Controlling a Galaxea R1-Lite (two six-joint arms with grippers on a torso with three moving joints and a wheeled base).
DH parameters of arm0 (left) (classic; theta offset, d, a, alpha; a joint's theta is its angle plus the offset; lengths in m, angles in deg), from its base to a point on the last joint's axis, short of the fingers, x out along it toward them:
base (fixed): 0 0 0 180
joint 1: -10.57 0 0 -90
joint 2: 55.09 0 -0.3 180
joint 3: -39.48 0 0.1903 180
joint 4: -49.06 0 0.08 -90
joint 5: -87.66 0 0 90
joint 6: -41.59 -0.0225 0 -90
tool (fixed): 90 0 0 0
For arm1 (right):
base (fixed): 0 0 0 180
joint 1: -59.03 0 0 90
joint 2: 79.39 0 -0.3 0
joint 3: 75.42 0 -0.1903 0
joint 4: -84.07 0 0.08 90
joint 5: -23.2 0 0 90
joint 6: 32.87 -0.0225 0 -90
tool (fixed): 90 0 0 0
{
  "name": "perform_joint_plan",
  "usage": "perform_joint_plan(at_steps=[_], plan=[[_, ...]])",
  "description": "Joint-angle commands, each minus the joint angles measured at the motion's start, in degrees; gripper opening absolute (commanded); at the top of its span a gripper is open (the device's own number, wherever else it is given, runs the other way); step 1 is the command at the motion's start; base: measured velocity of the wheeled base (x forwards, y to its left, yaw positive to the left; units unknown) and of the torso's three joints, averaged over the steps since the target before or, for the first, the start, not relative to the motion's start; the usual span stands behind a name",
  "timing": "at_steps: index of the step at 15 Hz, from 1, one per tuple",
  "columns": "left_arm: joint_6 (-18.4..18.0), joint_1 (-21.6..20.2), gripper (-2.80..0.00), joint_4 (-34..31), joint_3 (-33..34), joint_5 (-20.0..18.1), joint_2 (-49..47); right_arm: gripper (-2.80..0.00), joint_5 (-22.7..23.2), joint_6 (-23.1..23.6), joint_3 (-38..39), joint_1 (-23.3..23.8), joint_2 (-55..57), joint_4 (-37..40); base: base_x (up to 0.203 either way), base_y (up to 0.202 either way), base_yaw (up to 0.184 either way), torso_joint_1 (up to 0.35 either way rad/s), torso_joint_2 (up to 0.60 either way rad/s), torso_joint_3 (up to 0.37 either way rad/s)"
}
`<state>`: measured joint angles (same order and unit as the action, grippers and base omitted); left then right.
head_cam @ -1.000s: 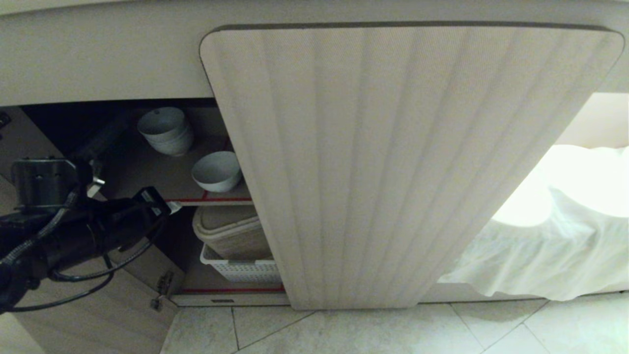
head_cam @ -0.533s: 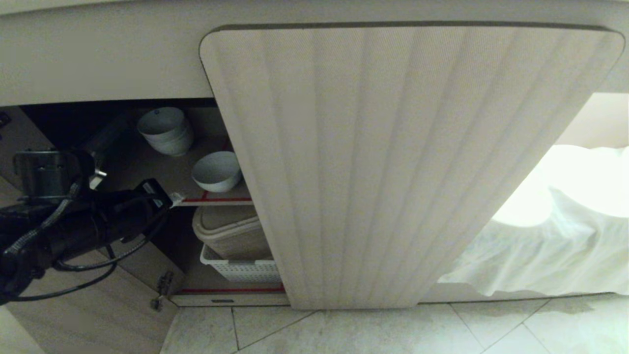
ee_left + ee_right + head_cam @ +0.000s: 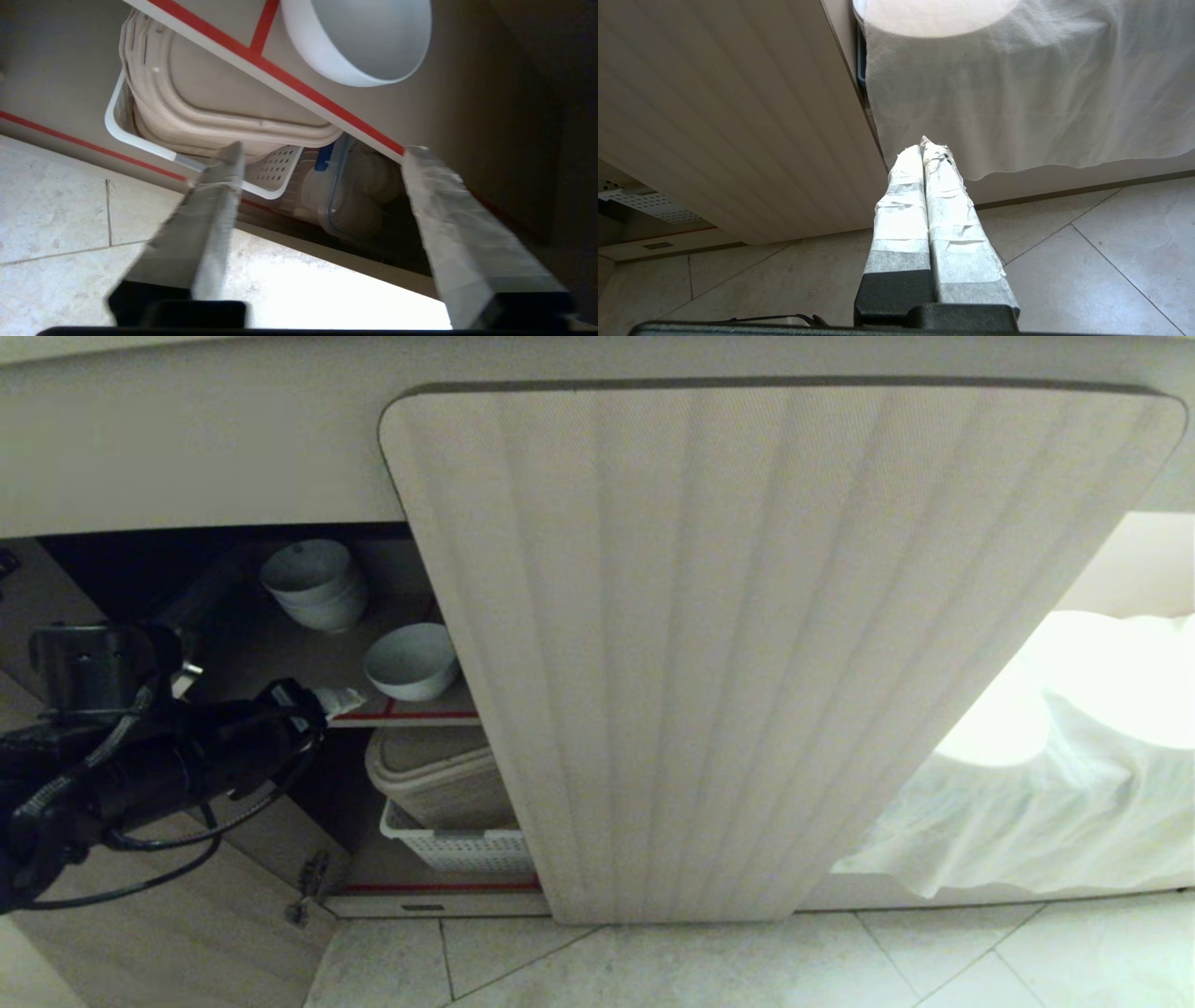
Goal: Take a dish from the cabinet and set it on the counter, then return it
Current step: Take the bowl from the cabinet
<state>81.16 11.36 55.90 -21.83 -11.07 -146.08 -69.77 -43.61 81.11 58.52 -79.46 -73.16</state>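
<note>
1. Just before the red-edged shelf of the cabinet, the left gripper hangs with its taped fingers spread apart and nothing between them.
2. Beyond the tips, the white bowl stands upright on that shelf, near its front edge and apart from the gripper.
3. Farther back on the shelf is a stack of bowls.
4. Below the shelf, a beige lidded tub rests in a white basket.
5. Out by the tiled floor and a white cloth, the right gripper is parked, fingers pressed together.
</note>
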Motion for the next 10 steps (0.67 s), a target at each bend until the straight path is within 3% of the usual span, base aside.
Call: perform_joint_plan(at_steps=[1,10], plan=[[0.2,0.0,0.0,0.2,-1.0,0.1,-1.4,-2.8,0.0,-0.1,-0.1,0.0,0.1,0.0,0.0,0.0,0.0,0.0,0.0,0.0],[0.1,-0.8,0.0,0.2,-5.3,0.1,-5.2,-2.8,0.0,-0.1,0.0,0.0,0.1,0.0,0.0,0.0,0.0,0.0,0.0,0.0]])
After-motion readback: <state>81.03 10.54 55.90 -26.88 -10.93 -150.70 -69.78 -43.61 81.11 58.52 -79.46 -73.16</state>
